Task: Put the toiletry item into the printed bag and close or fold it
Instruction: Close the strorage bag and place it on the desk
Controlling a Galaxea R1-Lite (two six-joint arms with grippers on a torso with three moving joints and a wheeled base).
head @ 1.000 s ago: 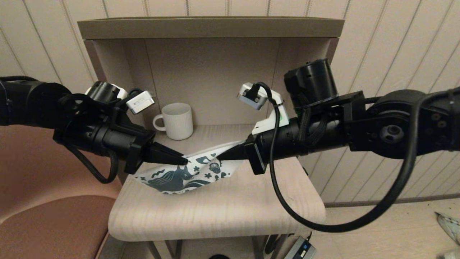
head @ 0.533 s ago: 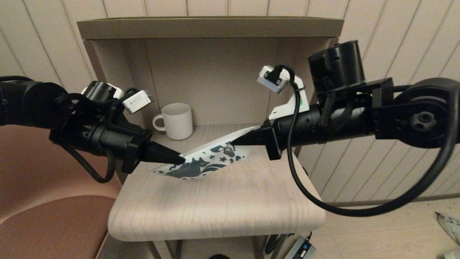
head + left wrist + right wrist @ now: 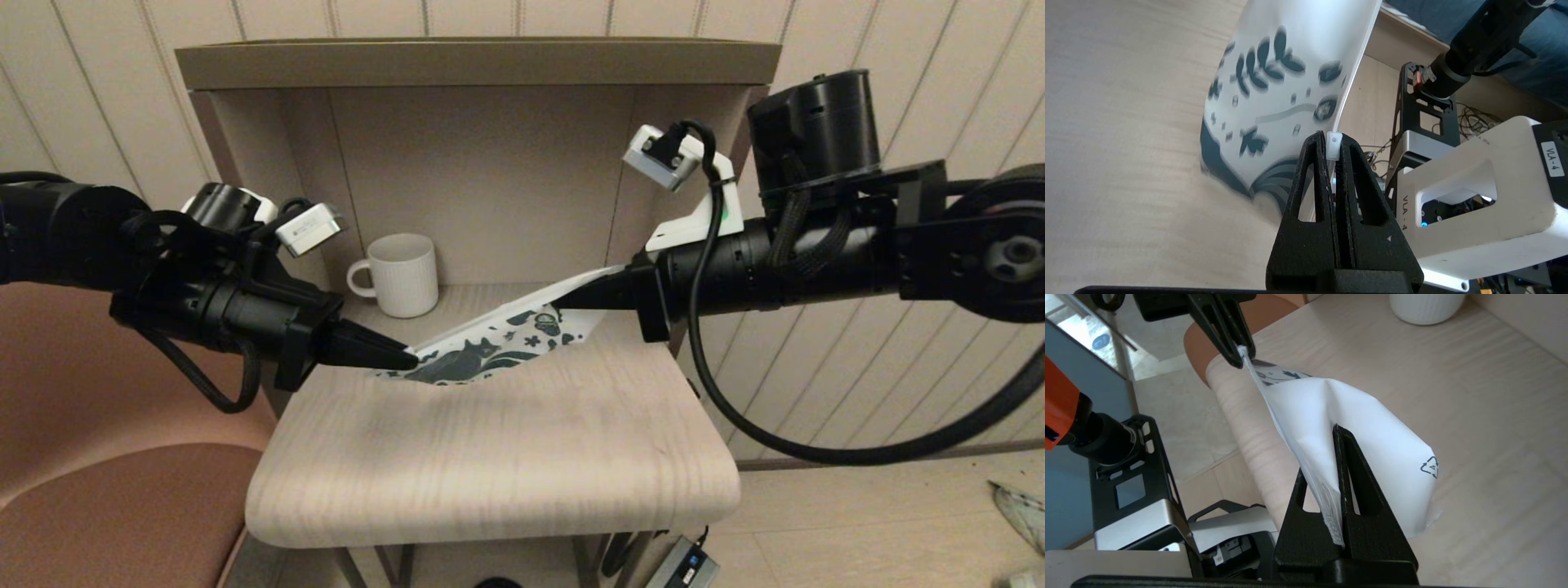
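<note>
The printed bag [image 3: 490, 353], white with a dark teal horse and flowers, hangs stretched between my two grippers just above the wooden table [image 3: 490, 465]. My left gripper [image 3: 412, 358] is shut on the bag's white zipper slider [image 3: 1333, 146] at its left end. My right gripper [image 3: 565, 299] is shut on the bag's right end and holds it higher. In the right wrist view the bag [image 3: 1372, 428] shows its plain white back with a small recycling mark, pinched in that gripper [image 3: 1327, 465]. The toiletry item is not in view.
A white ribbed mug [image 3: 400, 273] stands at the back left of the table, inside the open cabinet niche [image 3: 482, 171]. A brown chair [image 3: 122, 506] is on the left. A power adapter [image 3: 686, 567] lies on the floor below.
My right gripper has moved right and upward with the bag's end, drawing the bag taut and lifting it. The left gripper has barely moved.
</note>
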